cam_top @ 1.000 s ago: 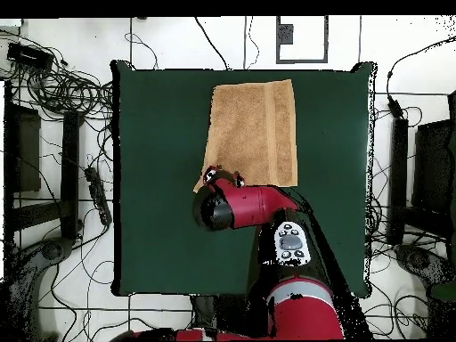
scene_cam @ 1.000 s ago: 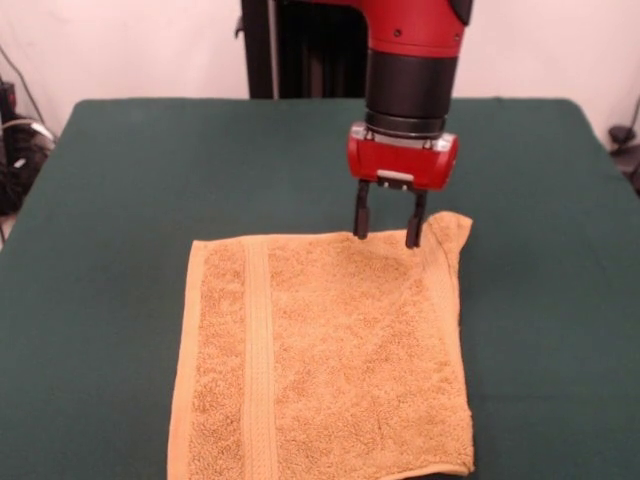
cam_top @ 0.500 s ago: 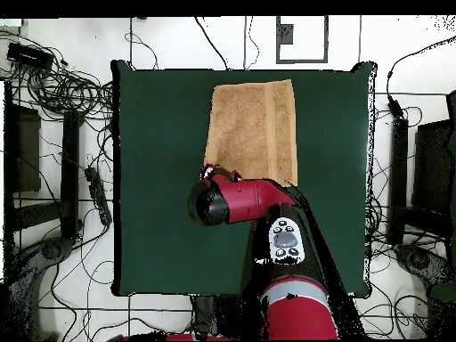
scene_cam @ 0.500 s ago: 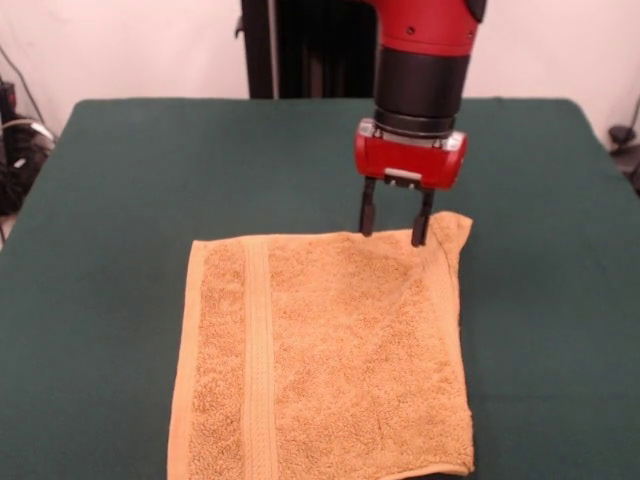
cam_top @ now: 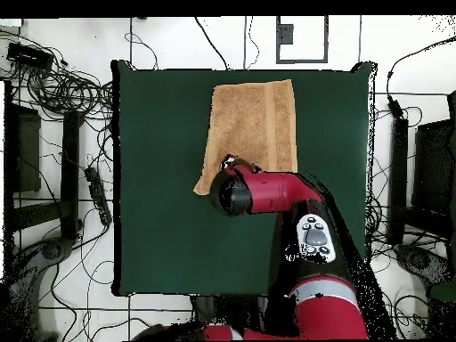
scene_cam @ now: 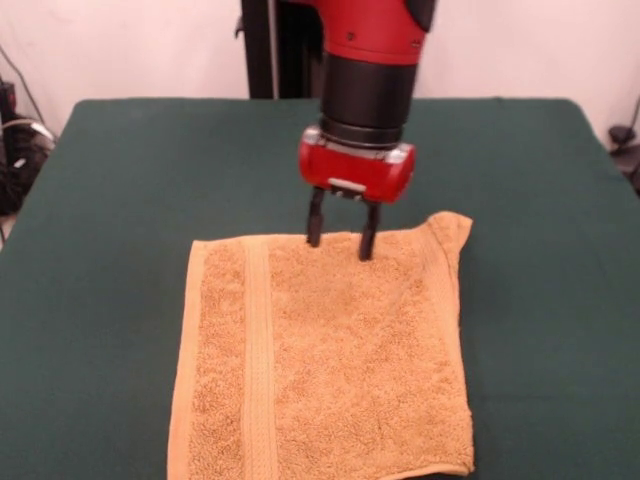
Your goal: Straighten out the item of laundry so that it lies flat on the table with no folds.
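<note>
Gripper [scene_cam: 340,240] shifted left along the towel's [scene_cam: 330,370] far edge.
Fingers spread, empty; the far-right corner apparently left kinked, unflattened.

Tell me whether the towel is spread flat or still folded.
Mostly spread, not fully flat: the towel lies open on the table, but its far corner beside the gripper sticks out, skewed.

You have an orange-tan towel [scene_cam: 330,360] with a looped terry texture, a flat woven band of the same colour running down its left side in the front view, and plain hemmed borders, lying on a plain dark green counter [scene_cam: 110,260]. The gripper [scene_cam: 340,232] has black fingers under a glossy red housing with a small silver plate, and the arm [scene_cam: 370,50] above it goes black, then red. In the overhead view, black cables [cam_top: 62,89] lie on a whitish floor [cam_top: 169,40] around the counter.
</note>
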Motion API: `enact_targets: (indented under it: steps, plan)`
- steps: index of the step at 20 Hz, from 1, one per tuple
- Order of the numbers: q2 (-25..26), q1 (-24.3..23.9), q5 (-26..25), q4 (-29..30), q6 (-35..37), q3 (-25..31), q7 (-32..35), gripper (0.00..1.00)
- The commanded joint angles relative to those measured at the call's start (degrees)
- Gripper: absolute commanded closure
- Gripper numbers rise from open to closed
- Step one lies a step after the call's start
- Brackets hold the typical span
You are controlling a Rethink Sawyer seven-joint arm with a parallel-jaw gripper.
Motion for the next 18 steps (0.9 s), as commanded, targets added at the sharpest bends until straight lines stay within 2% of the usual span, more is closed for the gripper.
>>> enact_targets:
  steps: [1,9,18]
  plan:
    - [4.64,-3.24,-4.21,-5.37,7.27,7.74,-9.12,0.0]
    - [9.78,-5.73,-8.48,-8.98,4.03,9.16,-8.25,0.0]
    - [15.3,-5.58,-11.77,-13.26,4.08,9.01,-7.15,0.0]
